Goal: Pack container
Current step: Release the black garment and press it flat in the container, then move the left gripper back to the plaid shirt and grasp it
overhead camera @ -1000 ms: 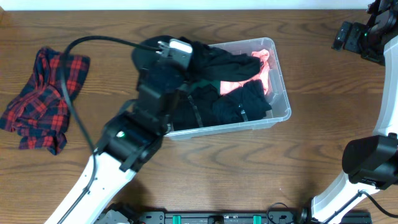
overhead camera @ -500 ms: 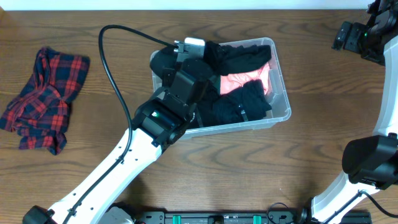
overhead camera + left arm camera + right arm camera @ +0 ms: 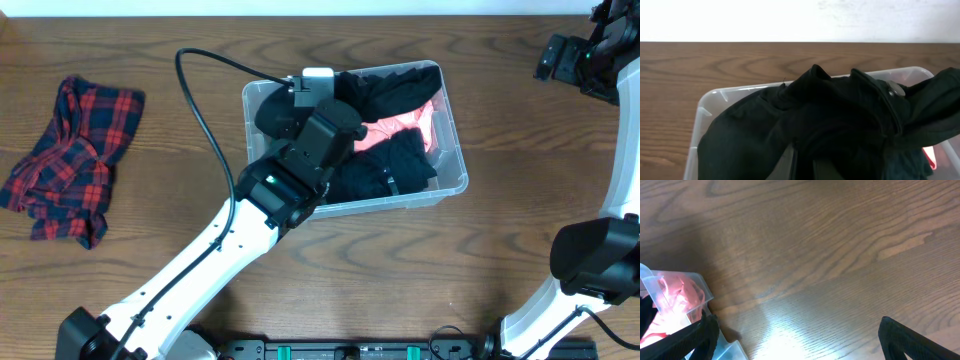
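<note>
The container (image 3: 455, 185) is a clear bin at the table's middle, holding black clothes (image 3: 385, 165) and a pink garment (image 3: 395, 130). My left arm (image 3: 320, 140) reaches over its left half. In the left wrist view my left gripper (image 3: 802, 167) is shut on a black garment (image 3: 840, 110) that drapes over the fingers and hangs over the container (image 3: 705, 100). My right gripper (image 3: 797, 330) is open and empty above bare table, right of the container's corner (image 3: 700, 287). In the overhead view the right gripper (image 3: 565, 58) is at the far right.
A red and black plaid shirt (image 3: 70, 160) lies crumpled on the table at the far left. The left arm's black cable (image 3: 200, 110) loops above the table left of the bin. The white wall runs along the table's far edge.
My left arm has moved right and further over the container, carrying the black garment with it; the garment now is held up over the bin. The right arm has not moved.
</note>
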`<action>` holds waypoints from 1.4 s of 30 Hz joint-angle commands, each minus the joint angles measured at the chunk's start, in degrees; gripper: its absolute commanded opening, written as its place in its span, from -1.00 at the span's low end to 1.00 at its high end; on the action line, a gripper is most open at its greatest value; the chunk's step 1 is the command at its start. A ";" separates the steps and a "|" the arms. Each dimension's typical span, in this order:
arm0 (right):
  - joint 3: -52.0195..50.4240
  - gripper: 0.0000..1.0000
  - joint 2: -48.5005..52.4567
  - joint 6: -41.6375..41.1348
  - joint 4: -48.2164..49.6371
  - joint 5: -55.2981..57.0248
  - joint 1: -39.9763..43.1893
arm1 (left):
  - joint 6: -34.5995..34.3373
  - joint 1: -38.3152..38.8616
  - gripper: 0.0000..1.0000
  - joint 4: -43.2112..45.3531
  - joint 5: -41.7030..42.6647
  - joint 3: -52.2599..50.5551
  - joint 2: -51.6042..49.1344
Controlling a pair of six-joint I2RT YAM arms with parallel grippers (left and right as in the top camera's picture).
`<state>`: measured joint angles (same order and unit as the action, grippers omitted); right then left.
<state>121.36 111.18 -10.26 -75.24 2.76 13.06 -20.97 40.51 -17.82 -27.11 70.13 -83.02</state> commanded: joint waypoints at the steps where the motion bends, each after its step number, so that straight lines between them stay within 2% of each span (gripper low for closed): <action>1: 0.00 0.98 0.48 -0.85 -0.02 0.00 0.37 | -2.23 0.35 -0.70 1.55 -1.11 3.39 1.49; 3: 0.00 0.98 0.48 -0.85 -0.02 0.00 0.37 | -1.73 0.35 -0.10 1.46 0.07 3.39 1.73; 4: 0.00 0.99 0.48 -0.85 -0.02 0.00 0.37 | -1.16 0.35 0.00 1.49 0.83 3.39 2.05; 7: 0.00 0.99 0.48 -0.85 -0.02 0.00 0.37 | 1.64 0.35 0.11 1.66 3.63 3.41 3.87; 12: 0.00 0.98 0.48 -0.85 -0.02 0.00 0.37 | 3.69 0.35 0.11 1.70 6.16 3.41 9.38; 17: 0.00 0.98 0.48 -0.85 -0.02 0.00 0.37 | 7.87 0.33 -0.03 2.29 12.00 3.41 11.61; 22: 0.00 0.99 0.48 -0.85 -0.02 0.00 0.37 | 12.09 0.33 -0.47 1.33 15.17 3.39 7.19; 27: 0.00 0.99 0.48 -0.85 -0.02 0.00 0.37 | 20.72 0.33 -0.70 -0.39 15.17 3.41 -0.39; 35: 0.00 0.99 0.48 -0.85 -0.02 0.00 0.37 | 36.33 -0.55 -0.81 -9.53 15.15 3.39 -11.32; 42: 0.00 0.99 0.48 -0.85 -0.02 0.00 0.37 | 38.18 -2.78 -0.88 -14.21 16.11 3.39 -22.12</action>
<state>121.36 111.18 -10.28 -75.24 2.79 13.06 14.06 39.18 -30.37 -11.88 73.10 -100.95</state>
